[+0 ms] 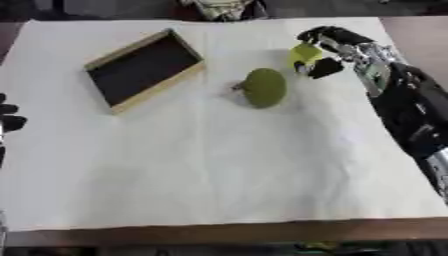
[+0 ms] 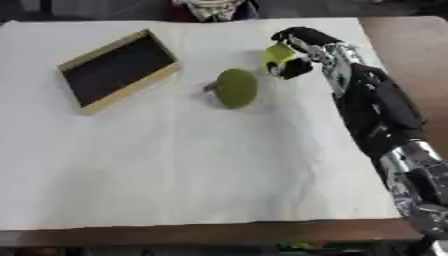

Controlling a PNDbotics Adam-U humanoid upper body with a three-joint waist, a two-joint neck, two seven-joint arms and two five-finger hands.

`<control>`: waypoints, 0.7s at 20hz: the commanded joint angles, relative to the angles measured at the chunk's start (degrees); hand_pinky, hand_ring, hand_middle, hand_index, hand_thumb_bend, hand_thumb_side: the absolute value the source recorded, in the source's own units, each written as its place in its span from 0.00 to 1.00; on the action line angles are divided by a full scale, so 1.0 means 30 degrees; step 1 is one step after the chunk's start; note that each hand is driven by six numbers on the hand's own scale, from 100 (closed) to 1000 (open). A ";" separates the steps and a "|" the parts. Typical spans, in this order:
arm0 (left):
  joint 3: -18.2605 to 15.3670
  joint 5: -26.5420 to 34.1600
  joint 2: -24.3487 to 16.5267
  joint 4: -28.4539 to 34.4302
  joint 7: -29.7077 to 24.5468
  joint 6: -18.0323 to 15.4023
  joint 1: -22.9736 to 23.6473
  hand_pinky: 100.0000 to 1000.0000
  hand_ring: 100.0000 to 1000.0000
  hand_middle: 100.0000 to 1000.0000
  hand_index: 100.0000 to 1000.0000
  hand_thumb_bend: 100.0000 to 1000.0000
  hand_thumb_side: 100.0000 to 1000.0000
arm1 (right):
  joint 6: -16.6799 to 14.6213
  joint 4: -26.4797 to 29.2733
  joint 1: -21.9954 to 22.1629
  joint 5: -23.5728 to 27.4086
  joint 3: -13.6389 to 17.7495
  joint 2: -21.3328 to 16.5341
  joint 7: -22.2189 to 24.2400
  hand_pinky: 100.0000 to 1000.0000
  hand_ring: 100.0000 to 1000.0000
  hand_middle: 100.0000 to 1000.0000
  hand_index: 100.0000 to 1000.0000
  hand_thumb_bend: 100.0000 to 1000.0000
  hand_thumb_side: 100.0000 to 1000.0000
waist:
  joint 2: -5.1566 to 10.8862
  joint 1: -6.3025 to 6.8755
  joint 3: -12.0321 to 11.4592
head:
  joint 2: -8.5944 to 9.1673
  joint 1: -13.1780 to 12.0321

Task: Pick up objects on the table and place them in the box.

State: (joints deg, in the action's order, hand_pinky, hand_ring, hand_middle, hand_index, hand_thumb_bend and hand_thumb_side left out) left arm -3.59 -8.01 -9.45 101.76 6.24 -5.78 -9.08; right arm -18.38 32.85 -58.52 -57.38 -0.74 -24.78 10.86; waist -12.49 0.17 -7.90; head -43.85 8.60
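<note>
Left eye view: right hand (image 1: 325, 47) pinching a yellow-green object (image 1: 304, 54) at 1 o'clock; box (image 1: 145, 69) at 11, green fruit (image 1: 264, 87) between them, bare cloth (image 1: 219, 170) toward 6.

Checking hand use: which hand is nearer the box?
Right. The right hand, curled round a yellow-green object, is across from the box; the left hand idles at the table's left edge.

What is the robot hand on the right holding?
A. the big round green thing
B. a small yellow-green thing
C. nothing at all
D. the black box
B: the right robot hand has its fingers curled round a small yellow-green thing, while the big round green thing lies on the table and the black box sits apart to the left.
</note>
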 commanded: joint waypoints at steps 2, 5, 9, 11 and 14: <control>0.0059 0.0076 -0.0164 0.0318 -0.0085 -0.0021 -0.0225 0.63 0.54 0.54 0.74 0.00 0.68 | 0.0081 0.0216 -0.0322 -0.0203 0.0009 -0.0253 -0.0463 0.74 0.81 0.62 0.86 0.04 0.14 | 0.0253 -0.0004 -0.0037 | -0.0091 0.0006; 0.0063 0.0076 -0.0163 0.0314 -0.0098 -0.0022 -0.0236 0.63 0.54 0.54 0.74 0.00 0.68 | 0.0190 0.0252 -0.0298 -0.0427 -0.0007 -0.0274 -0.0817 0.72 0.78 0.58 0.83 0.00 0.00 | 0.0247 -0.0027 -0.0050 | -0.0091 -0.0008; 0.0052 0.0079 -0.0171 0.0314 -0.0088 -0.0019 -0.0246 0.63 0.54 0.54 0.74 0.00 0.68 | 0.0212 0.0308 -0.0279 -0.0511 -0.0011 -0.0311 -0.1080 0.68 0.73 0.54 0.82 0.00 0.00 | 0.0241 -0.0051 -0.0053 | -0.0091 -0.0044; 0.0053 0.0079 -0.0173 0.0312 -0.0089 -0.0020 -0.0252 0.63 0.54 0.54 0.74 0.00 0.68 | 0.0144 0.0451 -0.0289 -0.0445 -0.0029 -0.0342 -0.1227 0.66 0.71 0.53 0.81 0.00 0.00 | 0.0241 -0.0060 -0.0043 | -0.0091 -0.0050; 0.0046 0.0081 -0.0184 0.0318 -0.0086 -0.0025 -0.0258 0.63 0.54 0.54 0.74 0.00 0.68 | -0.0099 0.0856 -0.0335 -0.0245 -0.0146 -0.0404 -0.1335 0.65 0.70 0.52 0.81 0.00 0.00 | 0.0245 -0.0064 -0.0024 | -0.0091 -0.0075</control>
State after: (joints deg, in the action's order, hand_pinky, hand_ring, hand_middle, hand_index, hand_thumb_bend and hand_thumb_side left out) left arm -3.52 -8.00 -9.45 101.76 6.09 -5.75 -9.13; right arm -18.43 33.81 -58.42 -58.32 -1.10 -24.44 7.19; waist -12.62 -0.09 -7.96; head -43.85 8.56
